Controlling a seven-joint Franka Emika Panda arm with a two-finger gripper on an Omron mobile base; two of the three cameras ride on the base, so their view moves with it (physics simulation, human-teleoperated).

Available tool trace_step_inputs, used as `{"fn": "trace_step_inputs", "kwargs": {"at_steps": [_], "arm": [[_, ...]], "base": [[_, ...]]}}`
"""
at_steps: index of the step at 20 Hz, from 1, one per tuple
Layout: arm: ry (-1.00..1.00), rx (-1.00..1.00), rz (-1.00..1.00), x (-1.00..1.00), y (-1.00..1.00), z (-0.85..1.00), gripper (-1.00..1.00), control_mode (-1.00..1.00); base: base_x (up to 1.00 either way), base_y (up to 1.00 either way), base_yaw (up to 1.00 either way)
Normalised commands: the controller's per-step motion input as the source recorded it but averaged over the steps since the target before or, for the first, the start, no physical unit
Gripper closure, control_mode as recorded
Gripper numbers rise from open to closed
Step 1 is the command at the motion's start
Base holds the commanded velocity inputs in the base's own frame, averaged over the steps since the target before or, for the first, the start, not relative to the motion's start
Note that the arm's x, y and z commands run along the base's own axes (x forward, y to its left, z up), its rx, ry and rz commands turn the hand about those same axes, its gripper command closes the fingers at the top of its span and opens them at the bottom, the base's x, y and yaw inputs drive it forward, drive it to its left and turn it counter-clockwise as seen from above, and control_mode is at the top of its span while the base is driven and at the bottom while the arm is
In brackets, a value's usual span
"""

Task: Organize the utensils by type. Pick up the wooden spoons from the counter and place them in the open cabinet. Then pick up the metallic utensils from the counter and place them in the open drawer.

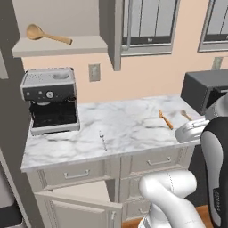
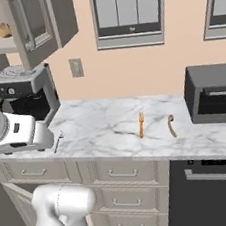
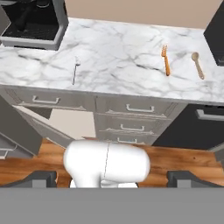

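The smaller wooden spoon (image 3: 197, 64) lies flat on the bench (image 3: 118, 57) near its right end, just beside the orange fork (image 3: 166, 60) — light, stiff, best pinched mid-handle. One larger wooden spoon (image 1: 46, 34) rests on the cabinet shelf (image 1: 84, 46). One silver utensil (image 3: 75, 70) lies well apart — thin, slippery. The fingers (image 3: 43, 177) stand wide, empty, well back from the bench.

A home kitchen: marble table (image 3: 118, 52) over drawers (image 3: 131, 109) ahead of the hand, coffee machine (image 1: 50, 100), wall cabinet (image 1: 62, 44), windows (image 2: 127, 12), wooden floor (image 3: 26, 162).
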Motion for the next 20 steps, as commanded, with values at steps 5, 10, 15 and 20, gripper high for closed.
{"fn": "trace_step_inputs", "kwargs": {"at_steps": [5,10,15,20], "arm": [[0.0,0.0,0.0,0.0,0.0,0.0,-1.0,1.0],[0.0,0.0,0.0,0.0,0.0,0.0,-1.0,1.0],[0.0,0.0,0.0,0.0,0.0,0.0,-1.0,1.0],[0.0,0.0,0.0,0.0,0.0,0.0,-1.0,1.0]], "base": [[0.01,-0.65,0.0],[0.06,-0.63,0.0],[0.17,-0.52,0.0],[0.42,-0.39,0.0]]}}
